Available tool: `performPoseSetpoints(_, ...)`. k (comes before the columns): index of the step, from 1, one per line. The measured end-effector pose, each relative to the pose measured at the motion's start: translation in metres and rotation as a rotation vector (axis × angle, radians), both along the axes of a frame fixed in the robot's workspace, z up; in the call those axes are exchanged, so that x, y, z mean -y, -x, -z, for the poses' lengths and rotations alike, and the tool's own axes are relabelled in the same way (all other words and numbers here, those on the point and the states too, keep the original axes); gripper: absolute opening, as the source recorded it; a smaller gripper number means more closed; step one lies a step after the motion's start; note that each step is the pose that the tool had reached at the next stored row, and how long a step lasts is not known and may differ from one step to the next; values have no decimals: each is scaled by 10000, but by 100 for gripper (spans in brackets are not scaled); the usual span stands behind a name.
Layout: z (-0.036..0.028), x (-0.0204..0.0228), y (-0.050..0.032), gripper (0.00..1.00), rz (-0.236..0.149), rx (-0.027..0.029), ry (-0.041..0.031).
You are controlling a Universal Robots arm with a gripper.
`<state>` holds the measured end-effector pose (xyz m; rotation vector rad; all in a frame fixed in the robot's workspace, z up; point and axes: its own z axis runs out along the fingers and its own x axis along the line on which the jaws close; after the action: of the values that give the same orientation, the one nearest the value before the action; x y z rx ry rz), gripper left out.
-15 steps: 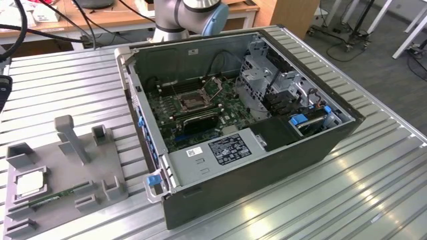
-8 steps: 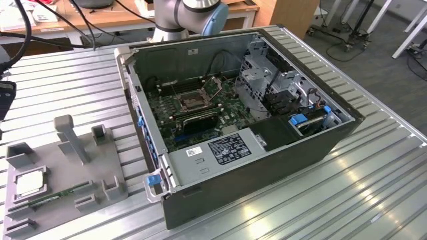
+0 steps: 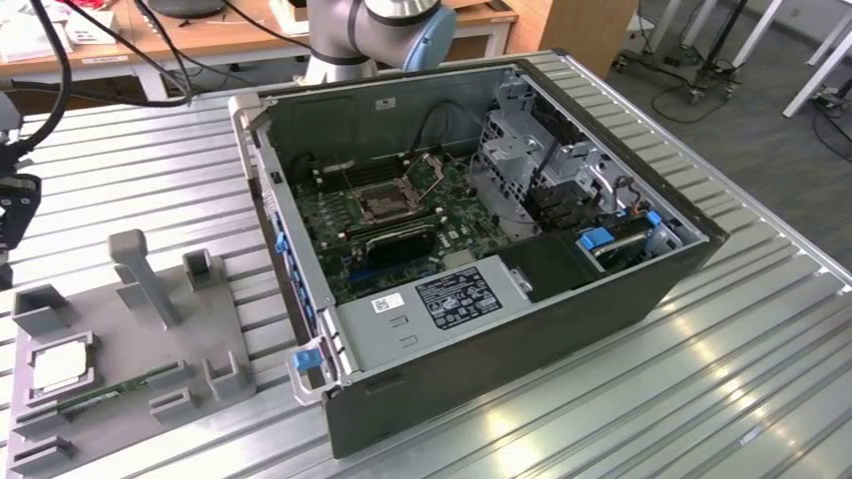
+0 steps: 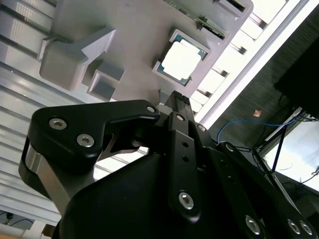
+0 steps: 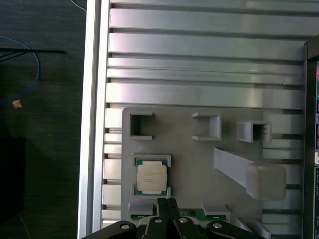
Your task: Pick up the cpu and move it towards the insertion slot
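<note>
The cpu (image 3: 60,367) (image 4: 182,60) (image 5: 151,179), a small square chip with a silvery face, lies flat in its cradle on the grey holder plate (image 3: 134,344) at the exterior view's left. The insertion slot (image 3: 386,205), a square metal-framed socket, sits on the motherboard inside the open computer case (image 3: 493,329). My gripper (image 3: 11,235) (image 4: 179,97) (image 5: 168,203) hangs above the holder plate, a short way off the cpu. Its black fingers are pressed together with nothing between them.
A green memory stick (image 3: 114,391) (image 5: 189,214) lies on the holder plate beside the cpu. Grey posts and brackets (image 3: 140,274) stand up from the plate. The ribbed metal table (image 3: 692,379) ends close to the plate, with floor and cables beyond.
</note>
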<state>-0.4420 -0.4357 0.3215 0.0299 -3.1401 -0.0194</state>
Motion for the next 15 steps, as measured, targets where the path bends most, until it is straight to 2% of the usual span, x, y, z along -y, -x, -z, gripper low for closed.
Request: performPoseSetpoints(15, 38, 0, 36, 11, -1, 2, -1)
